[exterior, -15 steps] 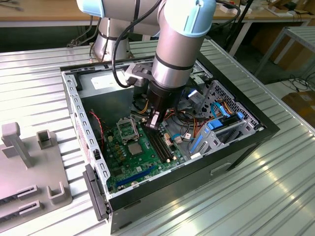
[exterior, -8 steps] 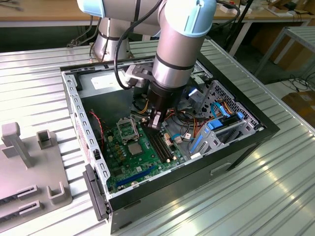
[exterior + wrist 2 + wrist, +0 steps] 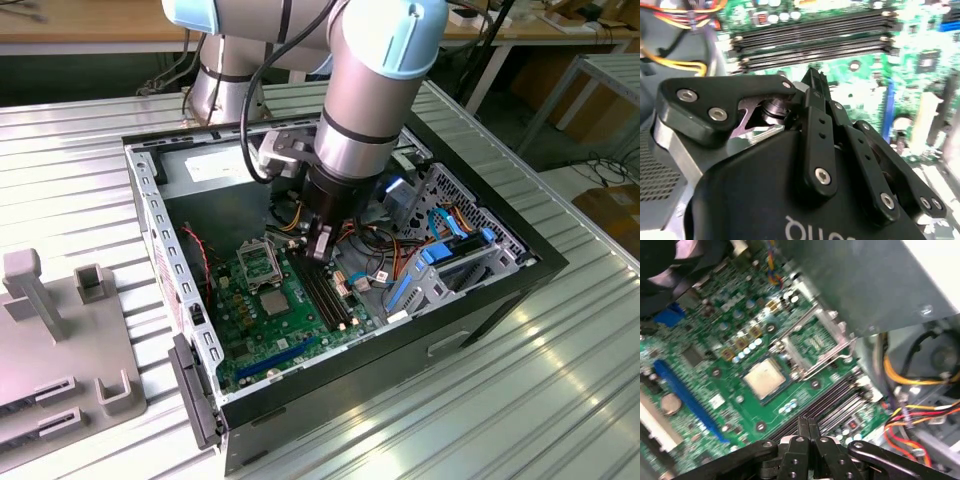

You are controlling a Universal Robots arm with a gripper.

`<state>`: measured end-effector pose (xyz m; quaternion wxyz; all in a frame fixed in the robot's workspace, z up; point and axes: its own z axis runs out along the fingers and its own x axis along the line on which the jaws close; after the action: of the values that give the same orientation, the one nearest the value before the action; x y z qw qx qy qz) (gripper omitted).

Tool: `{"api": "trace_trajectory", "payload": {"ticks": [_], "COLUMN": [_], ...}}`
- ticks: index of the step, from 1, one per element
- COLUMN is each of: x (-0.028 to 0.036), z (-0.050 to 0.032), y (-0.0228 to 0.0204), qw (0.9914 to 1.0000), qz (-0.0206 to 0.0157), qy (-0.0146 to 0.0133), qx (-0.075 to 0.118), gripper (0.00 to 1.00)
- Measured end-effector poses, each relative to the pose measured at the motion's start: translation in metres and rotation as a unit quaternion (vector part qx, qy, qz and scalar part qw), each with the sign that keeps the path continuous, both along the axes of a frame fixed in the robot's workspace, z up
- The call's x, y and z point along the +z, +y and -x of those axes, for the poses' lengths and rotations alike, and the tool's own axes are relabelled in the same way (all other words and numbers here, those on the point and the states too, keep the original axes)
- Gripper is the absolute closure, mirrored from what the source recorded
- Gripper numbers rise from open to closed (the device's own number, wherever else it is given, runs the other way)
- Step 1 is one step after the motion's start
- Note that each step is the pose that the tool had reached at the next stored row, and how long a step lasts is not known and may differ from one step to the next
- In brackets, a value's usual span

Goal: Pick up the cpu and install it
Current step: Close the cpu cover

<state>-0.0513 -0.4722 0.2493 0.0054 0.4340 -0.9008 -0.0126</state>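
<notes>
Fixture (image 3: pixel 60 330) of grey plastic at the exterior view's left; stands on the ribbed metal table (image 3: pixel 560 380), just beside the open computer case (image 3: pixel 150 210). Inside the case, green circuit board (image 3: pixel 290 330), flat on the case floor. On the board, toward the exterior view's left, the socket's open metal frame, with green board seen through it. Just beside it, on the nearer side in the exterior view, cpu (image 3: pixel 275 300): small, square, silvery on top, flat in the socket, touched by nothing. In the first wrist view, same cpu (image 3: pixel 763 378) between the open metal frame and a long blue slot (image 3: pixel 685 395). Next toward the exterior view's right, claw (image 3: pixel 320 245) on the grey arm (image 3: pixel 370 90): hangs low over the black memory slots (image 3: pixel 325 295), near the cpu but apart from it. Fingers (image 3: pixel 803 427) pressed together at the tips in both wrist views, closed on nothing. Beyond the claw, tangle of coloured cables (image 3: pixel 375 245), then blue-trimmed drive bracket (image 3: pixel 440 255) by the case wall at the exterior view's right
</notes>
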Motion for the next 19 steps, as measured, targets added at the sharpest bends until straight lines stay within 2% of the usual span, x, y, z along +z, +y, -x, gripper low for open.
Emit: {"api": "trace_trajectory", "payload": {"ticks": [1,2,5,6,7,8,12,14,15,16,19], "x": [0.0000,0.0000,0.0000,0.0000,-0.0003,-0.0010,-0.0069,-0.0091,-0.0094,-0.0098,-0.0107], "z": [-0.0003,-0.0003,-0.0003,-0.0003,-0.0003,-0.0003,-0.0003,0.0007,0.0007,0.0007,0.0007], "y": [0.0000,0.0000,0.0000,0.0000,0.0003,0.0013,0.0069,0.0101,0.0109,0.0115,0.0134], "qw": [0.99996,0.99978,0.99880,0.99779,0.99731,0.99722,0.99715,0.99681,0.99680,0.99678,0.99639], "qz": [-0.0093,-0.0210,-0.0490,-0.0664,-0.0732,-0.0744,-0.0750,-0.0794,-0.0798,-0.0798,-0.0797], "qy": [0.0001,0.0001,0.0002,0.0001,0.0000,0.0000,-0.0004,-0.0003,-0.0001,0.0009,0.0027], "qx": [0.000,0.000,-0.001,-0.002,-0.003,-0.003,-0.008,-0.008,-0.005,0.007,0.029], "gripper": [0.89,0.89,0.89,0.89,0.89,0.89,0.89,0.89,0.89,0.89,0.89]}}
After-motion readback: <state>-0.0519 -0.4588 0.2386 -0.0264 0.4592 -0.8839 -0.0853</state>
